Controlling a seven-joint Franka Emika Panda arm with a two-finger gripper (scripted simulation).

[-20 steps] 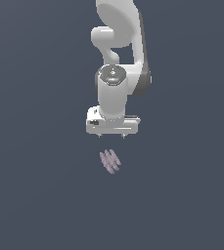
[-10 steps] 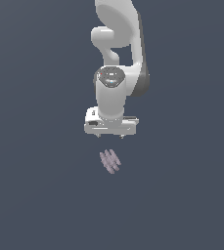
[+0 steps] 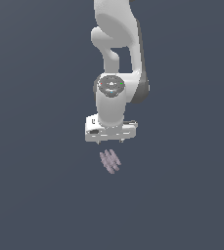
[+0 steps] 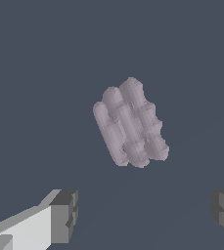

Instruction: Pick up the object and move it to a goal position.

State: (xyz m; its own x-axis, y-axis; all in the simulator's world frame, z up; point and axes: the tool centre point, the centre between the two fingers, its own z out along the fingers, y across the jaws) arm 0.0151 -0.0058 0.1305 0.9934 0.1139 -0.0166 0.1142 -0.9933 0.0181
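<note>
Though ungrasped, object (image 4: 130,123) ridges diagonal.

Flat, even simulator light; sharp renders, no cast shadows.

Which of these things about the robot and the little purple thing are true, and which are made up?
1. The tool is holding the little lilac object. False: the object lies apart from it, untouched.
2. The tool's fingers are spread open. True.
3. The object is made of several ridged strips side by side. True.
4. The object is bright green. False: it is pale lilac-pink.
5. The object is wider than the tool. False: it is much narrower.
</note>
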